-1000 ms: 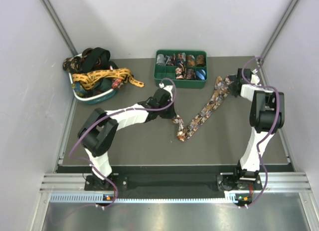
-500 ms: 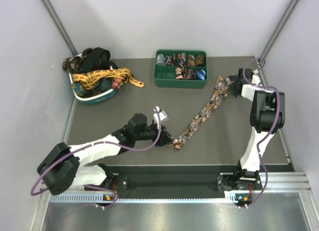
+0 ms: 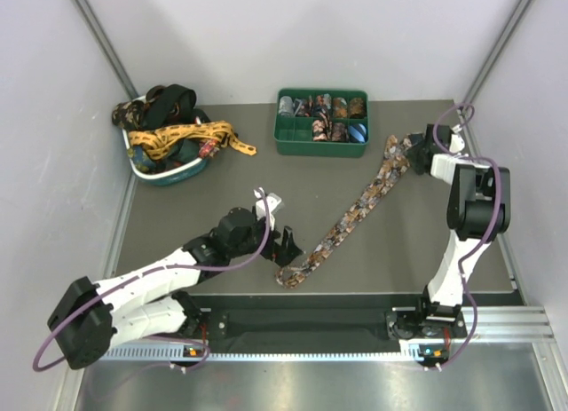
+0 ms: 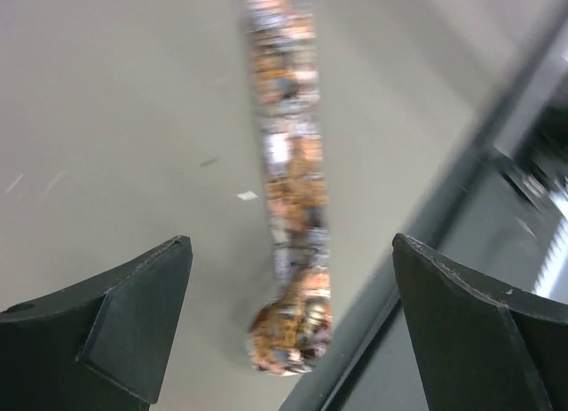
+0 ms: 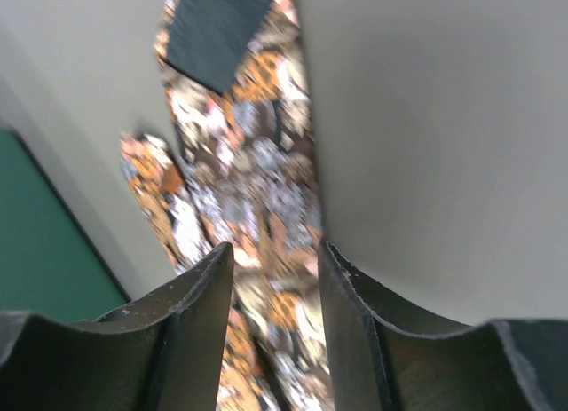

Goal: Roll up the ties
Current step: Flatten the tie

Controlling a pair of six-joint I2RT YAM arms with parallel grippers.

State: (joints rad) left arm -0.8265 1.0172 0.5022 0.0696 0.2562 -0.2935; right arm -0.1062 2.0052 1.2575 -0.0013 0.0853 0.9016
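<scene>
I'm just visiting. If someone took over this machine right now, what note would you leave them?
Left gripper: open, over the near end of the brown tie, not holding it.
Right gripper: open, over its far end.
Done: rolled ties sit in the green tray.
Left: roll the brown tie, which lies flat on the table, then the loose ties in the basket.

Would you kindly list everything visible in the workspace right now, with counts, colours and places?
Flat tie: one, brown floral, diagonal across the table's right half.
Rolled ties: several, mixed colours, inside the tray.
Tray: one, green, back centre.
Loose ties: a pile, gold-yellow, black, patterned, in the basin.
Basin: one, teal, back left.
Table: one, dark grey.
Left gripper: fingers open, above the flat tie's near end.
Right gripper: fingers parted, at its far end.
</scene>
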